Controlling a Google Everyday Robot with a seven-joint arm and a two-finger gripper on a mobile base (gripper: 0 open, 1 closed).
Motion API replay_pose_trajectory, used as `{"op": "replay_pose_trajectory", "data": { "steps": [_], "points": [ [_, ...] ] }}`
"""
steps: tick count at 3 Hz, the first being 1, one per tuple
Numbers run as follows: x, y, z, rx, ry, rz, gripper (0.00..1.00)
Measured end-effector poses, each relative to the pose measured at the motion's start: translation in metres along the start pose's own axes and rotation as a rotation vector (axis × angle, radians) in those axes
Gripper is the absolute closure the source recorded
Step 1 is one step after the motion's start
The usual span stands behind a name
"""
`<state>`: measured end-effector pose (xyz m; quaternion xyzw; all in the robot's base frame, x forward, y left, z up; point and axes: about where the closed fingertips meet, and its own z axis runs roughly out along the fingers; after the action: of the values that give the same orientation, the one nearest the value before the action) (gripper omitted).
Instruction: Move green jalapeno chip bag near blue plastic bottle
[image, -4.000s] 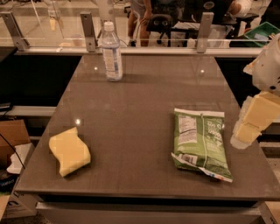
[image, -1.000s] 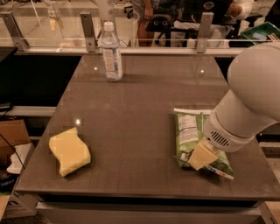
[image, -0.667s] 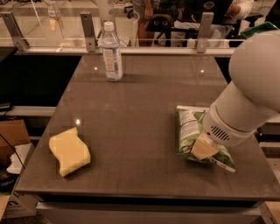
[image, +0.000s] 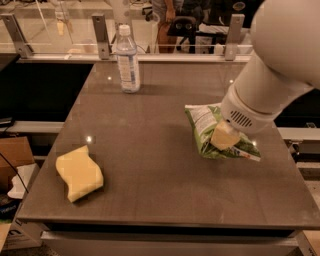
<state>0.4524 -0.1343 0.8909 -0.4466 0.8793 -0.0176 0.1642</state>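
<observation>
The green jalapeno chip bag (image: 201, 129) is at the right of the dark table (image: 150, 150), bunched up with its left end raised. My gripper (image: 223, 136) comes down from the big white arm (image: 270, 75) onto the bag's middle and is shut on it; its fingers show as one pale block. The blue plastic bottle (image: 127, 60), clear with a white cap and a pale label, stands upright at the table's far left, well away from the bag.
A wavy yellow sponge (image: 79, 172) lies near the front left corner. A glass railing with metal posts (image: 100, 35) runs behind the far edge. The table's right edge is close to the bag.
The arm came in from the right and lowered onto the bag. Since then the bag has bunched up and shifted left and away from the front edge with the gripper.
</observation>
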Motion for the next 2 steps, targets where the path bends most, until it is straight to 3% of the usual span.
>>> {"op": "replay_pose_trajectory", "data": {
  "steps": [2],
  "points": [
    [-0.068, -0.051, 0.006, 0.011, -0.058, -0.064, 1.0]
  ]
}}
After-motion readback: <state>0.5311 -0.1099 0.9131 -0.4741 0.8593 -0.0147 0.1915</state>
